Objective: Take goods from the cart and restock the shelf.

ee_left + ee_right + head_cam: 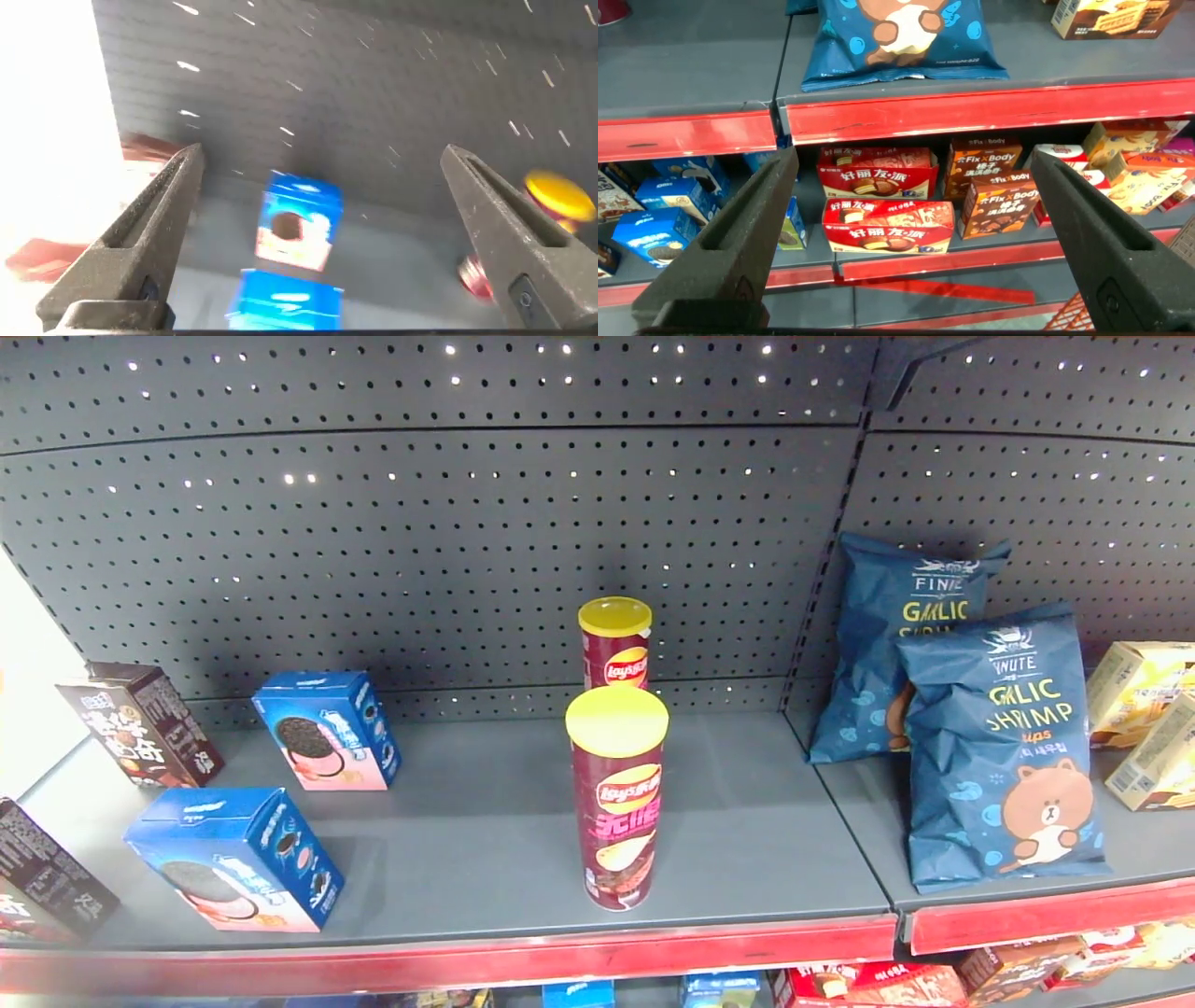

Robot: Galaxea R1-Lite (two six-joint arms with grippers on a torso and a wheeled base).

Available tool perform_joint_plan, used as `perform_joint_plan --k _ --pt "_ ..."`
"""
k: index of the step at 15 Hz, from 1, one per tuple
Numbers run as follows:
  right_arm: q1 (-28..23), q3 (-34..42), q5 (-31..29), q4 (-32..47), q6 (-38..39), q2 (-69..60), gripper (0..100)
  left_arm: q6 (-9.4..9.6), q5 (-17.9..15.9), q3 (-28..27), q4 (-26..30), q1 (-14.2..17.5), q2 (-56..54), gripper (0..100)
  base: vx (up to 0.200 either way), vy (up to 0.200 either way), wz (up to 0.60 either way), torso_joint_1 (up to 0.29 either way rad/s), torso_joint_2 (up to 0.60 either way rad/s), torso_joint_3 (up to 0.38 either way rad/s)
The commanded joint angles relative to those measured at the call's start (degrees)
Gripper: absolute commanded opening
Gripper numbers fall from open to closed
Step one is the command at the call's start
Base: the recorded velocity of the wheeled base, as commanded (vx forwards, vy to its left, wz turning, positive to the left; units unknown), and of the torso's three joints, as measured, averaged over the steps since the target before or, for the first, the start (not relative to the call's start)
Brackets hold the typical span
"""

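Two maroon chip cans with yellow lids stand upright on the grey shelf, one near the front edge and one by the back panel. In the left wrist view my left gripper is open and holds nothing. It faces two blue cookie boxes, and a yellow-lidded can shows off to one side. My right gripper is open and empty, held in front of a lower shelf carrying red pie boxes.
Blue cookie boxes and dark boxes stand at the shelf's left. Blue shrimp-chip bags and yellow boxes fill the right bay. Bare shelf lies around the cans. A red price rail fronts each shelf, with brown boxes below.
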Motion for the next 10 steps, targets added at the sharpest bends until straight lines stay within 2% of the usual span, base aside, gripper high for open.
perform_joint_plan --k 1,2,4,7,8,10 --pt "0.0 0.0 0.0 0.0 0.0 0.1 100 -0.04 2.7 2.1 6.2 0.4 -10.4 100 0.0 0.0 0.0 0.0 0.0 0.0" --pt "0.0 0.0 0.0 0.0 0.0 0.1 100 -0.04 4.2 4.6 10.3 0.4 -15.8 100 0.0 0.0 0.0 0.0 0.0 0.0" --pt "0.0 0.0 0.0 0.0 0.0 0.1 100 0.05 7.8 5.0 15.6 1.2 -20.1 100 0.0 0.0 0.0 0.0 0.0 0.0" --pt "0.0 0.0 0.0 0.0 0.0 0.1 100 0.05 10.5 5.6 17.4 4.0 -20.8 100 0.0 0.0 0.0 0.0 0.0 0.0" --pt "0.0 0.0 0.0 0.0 0.0 0.1 100 0.05 10.6 6.8 17.4 7.9 -21.0 100 0.0 0.0 0.0 0.0 0.0 0.0" --pt "0.0 0.0 0.0 0.0 0.0 0.1 100 0.05 10.5 9.8 17.4 10.6 -23.1 100 0.0 0.0 0.0 0.0 0.0 0.0"
